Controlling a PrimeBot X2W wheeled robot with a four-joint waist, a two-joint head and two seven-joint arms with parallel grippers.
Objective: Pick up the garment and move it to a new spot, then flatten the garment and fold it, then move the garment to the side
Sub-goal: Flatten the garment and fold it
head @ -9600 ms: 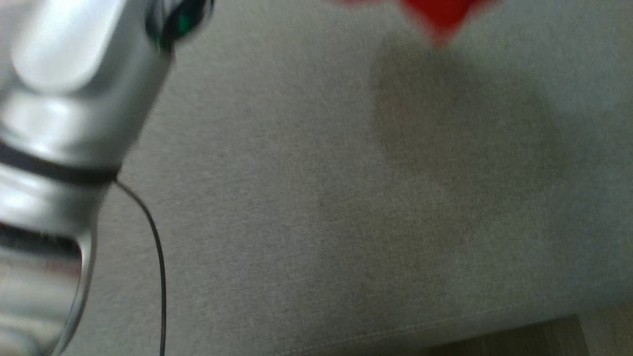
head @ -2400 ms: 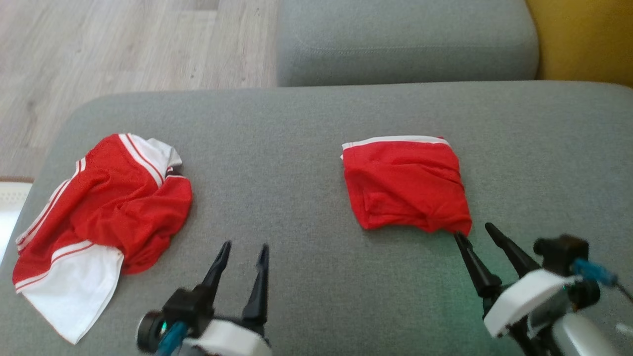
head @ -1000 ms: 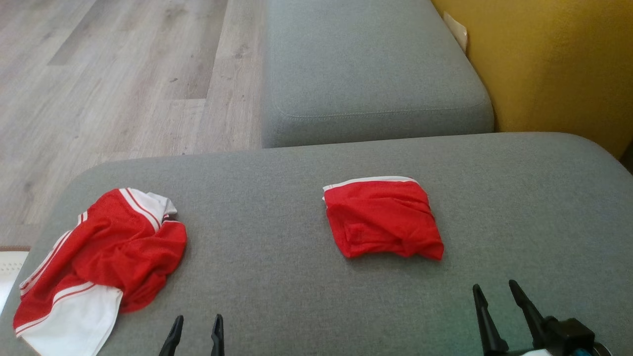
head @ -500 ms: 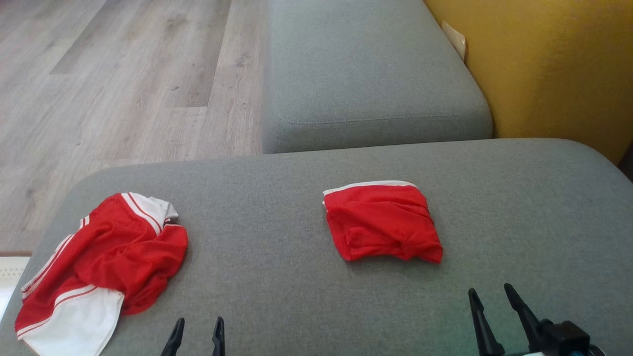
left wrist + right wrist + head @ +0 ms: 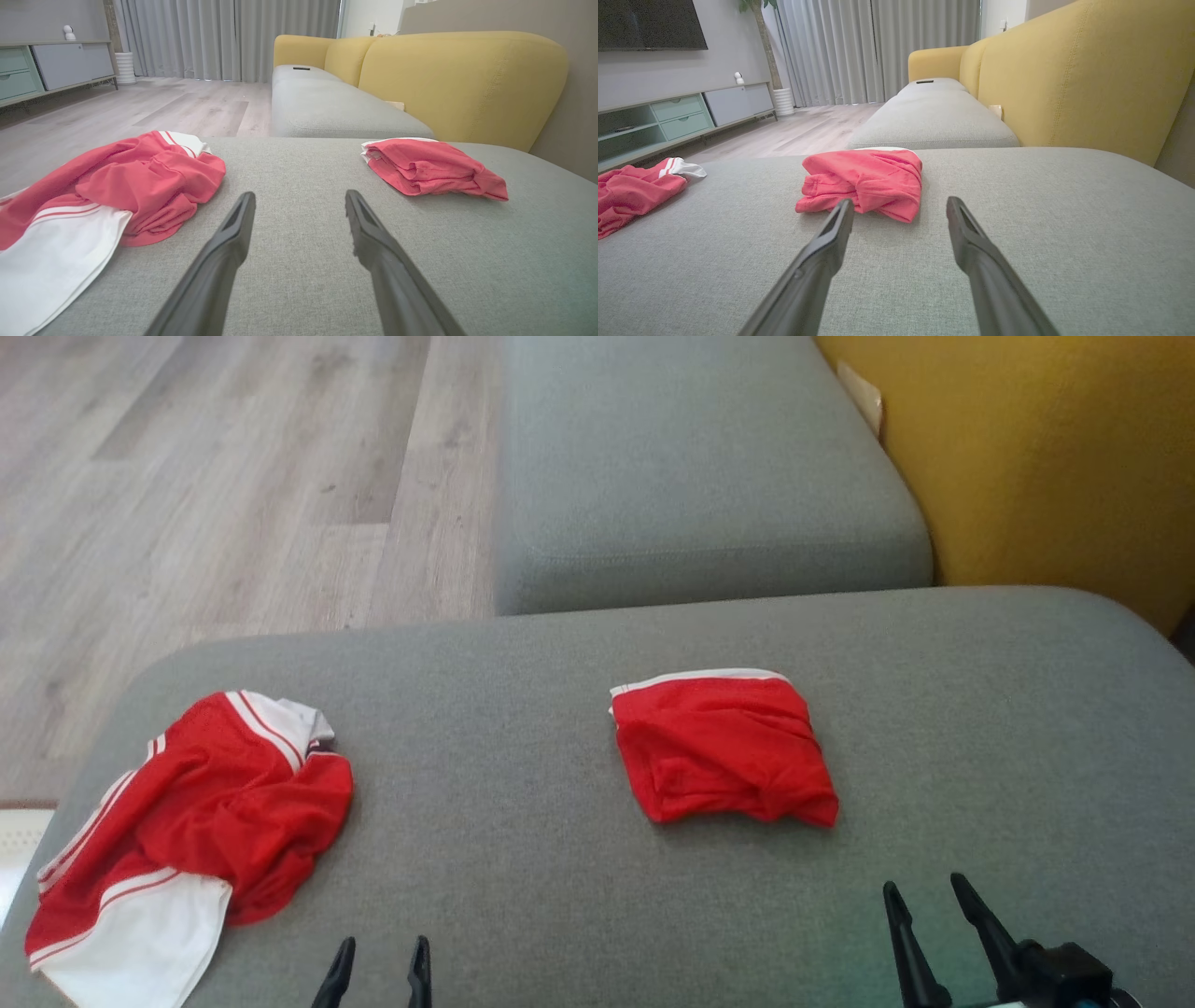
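Note:
A red garment (image 5: 724, 756) with a white band lies folded into a small rectangle right of the cushion's middle. It also shows in the left wrist view (image 5: 430, 168) and the right wrist view (image 5: 868, 182). A second garment (image 5: 196, 812), red and white, lies crumpled near the left edge (image 5: 140, 182) (image 5: 630, 191). My left gripper (image 5: 385, 943) (image 5: 300, 196) is open and empty over bare cushion between the two. My right gripper (image 5: 922, 883) (image 5: 900, 201) is open and empty, just short of the folded garment's near right corner.
Both garments rest on a wide grey cushion (image 5: 523, 709). A second grey seat cushion (image 5: 691, 476) runs on beyond it, with a yellow sofa back (image 5: 1046, 457) to the right. Wooden floor (image 5: 187, 476) lies off the left and far edges.
The head camera has tilted up over the last seconds. Both grippers have drawn back toward me, the right one away from the folded garment's corner. The folded garment, held up earlier, now lies on the cushion.

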